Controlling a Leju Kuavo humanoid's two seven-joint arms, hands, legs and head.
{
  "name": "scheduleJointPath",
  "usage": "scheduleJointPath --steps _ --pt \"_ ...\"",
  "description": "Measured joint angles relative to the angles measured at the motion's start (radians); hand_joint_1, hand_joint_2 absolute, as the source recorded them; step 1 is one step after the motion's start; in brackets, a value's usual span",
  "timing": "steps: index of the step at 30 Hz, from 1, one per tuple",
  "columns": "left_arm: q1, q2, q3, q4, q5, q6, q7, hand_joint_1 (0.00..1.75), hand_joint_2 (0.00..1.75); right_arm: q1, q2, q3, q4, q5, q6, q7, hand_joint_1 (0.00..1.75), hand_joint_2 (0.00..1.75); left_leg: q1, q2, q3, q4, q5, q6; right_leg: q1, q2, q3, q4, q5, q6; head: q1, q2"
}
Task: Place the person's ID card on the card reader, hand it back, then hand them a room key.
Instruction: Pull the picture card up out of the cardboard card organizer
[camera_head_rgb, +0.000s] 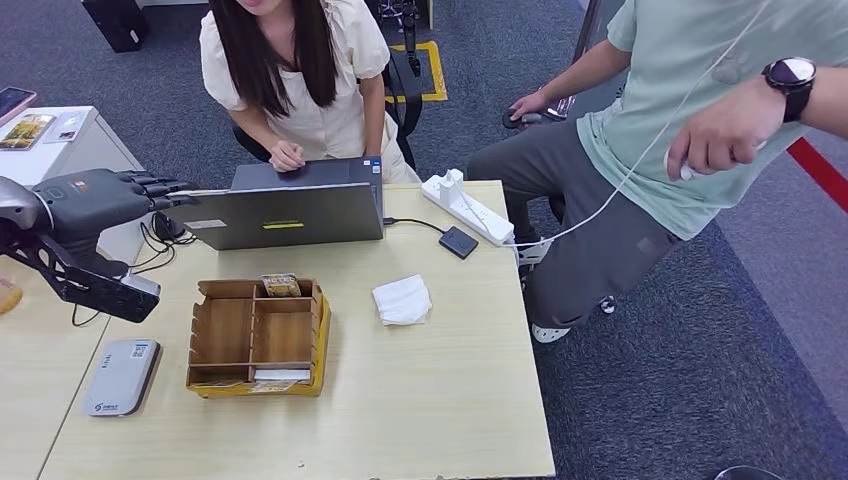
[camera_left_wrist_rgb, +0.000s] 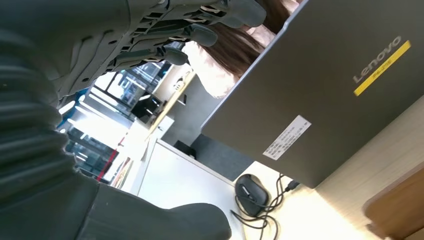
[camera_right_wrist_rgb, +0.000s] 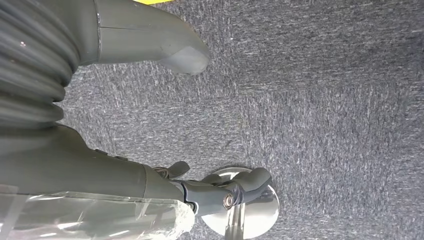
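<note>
My left hand (camera_head_rgb: 100, 195) is raised at the table's left side, fingers stretched out toward the left edge of the laptop (camera_head_rgb: 290, 212) and holding nothing. In the left wrist view the hand (camera_left_wrist_rgb: 100, 50) has its fingers (camera_left_wrist_rgb: 200, 32) straight, close to the laptop lid (camera_left_wrist_rgb: 320, 100). The grey card reader (camera_head_rgb: 122, 376) lies flat at the front left of the table, below that hand. A wooden card box (camera_head_rgb: 258, 335) beside it holds a gold card (camera_head_rgb: 281, 285) at the back and a white card (camera_head_rgb: 280, 375) at the front. My right hand (camera_right_wrist_rgb: 130, 30) hangs over the carpet with nothing in it.
A person in a cream top (camera_head_rgb: 300, 70) leans over the laptop from behind the table. Another person in a green shirt (camera_head_rgb: 690, 100) sits at the right. A white tissue (camera_head_rgb: 402, 299), a power strip (camera_head_rgb: 468, 207) and a small black box (camera_head_rgb: 458, 241) lie on the table (camera_head_rgb: 430, 400).
</note>
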Motion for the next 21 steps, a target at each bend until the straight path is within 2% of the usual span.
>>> scheduleJointPath --steps 14,21 --pt "-0.029 -0.017 -0.080 0.047 -0.033 0.031 0.008 0.00 1.75 0.002 0.000 -0.013 0.000 -0.002 0.001 0.001 0.00 1.75 0.000 0.000 0.000 0.000 0.000 0.000 0.000 0.000 0.000 0.000 0.000 0.000 0.000 0.000" --pt "-0.040 -0.027 -0.095 0.061 -0.005 0.034 0.001 0.00 1.75 0.006 0.000 -0.021 0.000 -0.008 0.002 0.000 0.00 1.75 0.000 0.000 0.000 0.000 0.000 0.000 0.000 0.000 0.000 0.000 0.000 0.000 0.000 0.000"
